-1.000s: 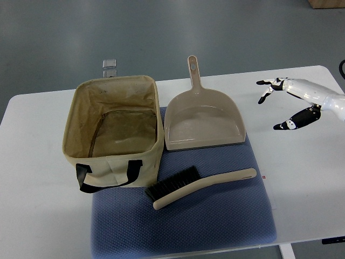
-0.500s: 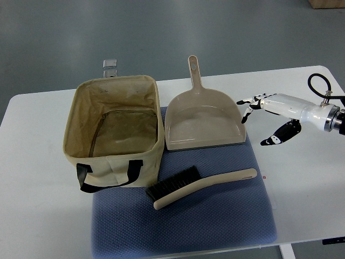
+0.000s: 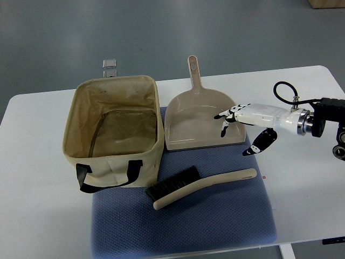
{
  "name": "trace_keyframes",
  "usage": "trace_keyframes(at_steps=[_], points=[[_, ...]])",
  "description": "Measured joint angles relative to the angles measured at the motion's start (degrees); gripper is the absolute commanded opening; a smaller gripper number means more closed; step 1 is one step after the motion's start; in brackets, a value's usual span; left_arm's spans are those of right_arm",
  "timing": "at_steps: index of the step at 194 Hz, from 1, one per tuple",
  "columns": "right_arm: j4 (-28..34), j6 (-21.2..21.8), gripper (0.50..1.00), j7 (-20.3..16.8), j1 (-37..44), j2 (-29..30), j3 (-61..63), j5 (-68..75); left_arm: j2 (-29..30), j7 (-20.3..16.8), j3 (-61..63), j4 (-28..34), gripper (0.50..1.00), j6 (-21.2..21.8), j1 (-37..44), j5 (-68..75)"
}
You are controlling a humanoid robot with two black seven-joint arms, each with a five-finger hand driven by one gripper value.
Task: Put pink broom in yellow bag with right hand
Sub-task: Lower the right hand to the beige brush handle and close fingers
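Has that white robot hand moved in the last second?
Yes. The right hand has travelled left across the table, from clear of the dustpan to over its right edge.

Right hand (image 3: 243,128) spread over dustpan (image 3: 202,123); broom (image 3: 199,186) on mat (image 3: 215,221).

Bag (image 3: 116,162): pale yellow-beige canvas, black handles. Dustpan (image 3: 202,121): beige-pink. Broom (image 3: 202,185): beige-pink handle, black bristles. Mat (image 3: 215,221): blue, fine dotted weave. Table (image 3: 38,205): white. Right hand (image 3: 245,127): white shell, black fingertips. Floor, 12 o'clock: grey-blue.
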Motion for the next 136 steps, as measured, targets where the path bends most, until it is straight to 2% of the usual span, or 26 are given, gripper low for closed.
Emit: trace_keyframes(at_steps=[88, 136], points=[[2.1, 5.28, 0.948, -0.41, 0.12, 4.04, -1.36, -2.25, 0.0, 0.0, 0.0, 0.0, 1.0, 0.01, 0.0, 0.0], [2.46, 5.82, 0.948, -1.32, -0.44, 5.54, -2.22, -4.11, 0.0, 0.0, 0.0, 0.0, 1.0, 0.01, 0.0, 0.0]])
